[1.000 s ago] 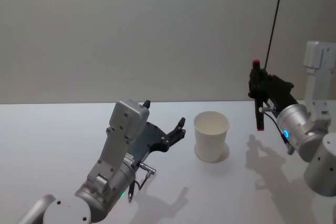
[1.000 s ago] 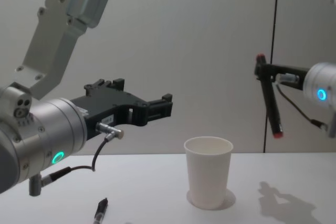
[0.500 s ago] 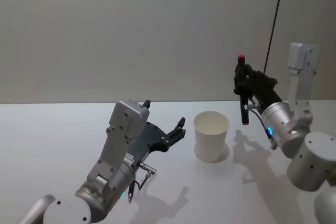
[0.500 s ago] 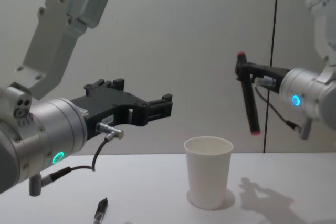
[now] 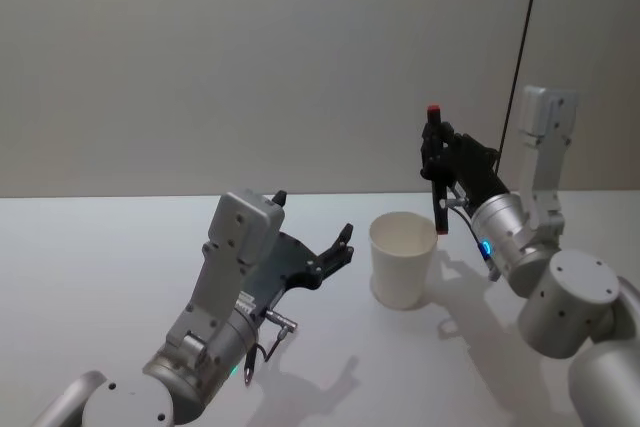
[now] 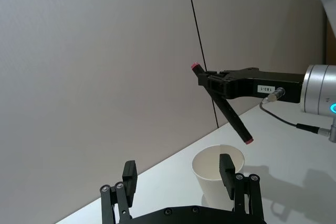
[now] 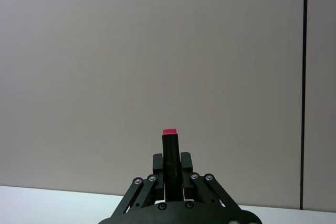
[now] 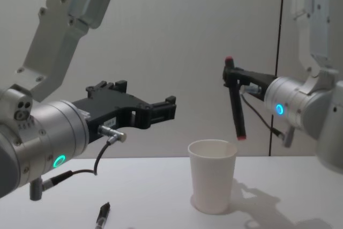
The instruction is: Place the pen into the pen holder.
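Note:
My right gripper (image 5: 432,147) (image 8: 230,76) (image 7: 169,169) is shut on the upper part of the pen (image 5: 437,182) (image 8: 236,108) (image 7: 169,148), a black stick with red ends that hangs nearly upright. The pen's lower end hovers just above the right edge of the rim of the pen holder (image 5: 402,262) (image 8: 212,178), a white paper cup standing upright on the table. In the left wrist view the pen (image 6: 227,107) slants down over the cup (image 6: 215,179). My left gripper (image 5: 313,215) (image 8: 156,108) (image 6: 178,171) is open and held in the air left of the cup.
The white table (image 5: 90,277) runs back to a plain grey wall. A small dark pen-like object (image 8: 103,215) lies on the table under my left arm. A thin black vertical line (image 5: 520,47) runs down the wall behind the right arm.
The right arm has carried the pen leftward from well right of the cup to just above its right rim. The left arm and the cup have stayed put.

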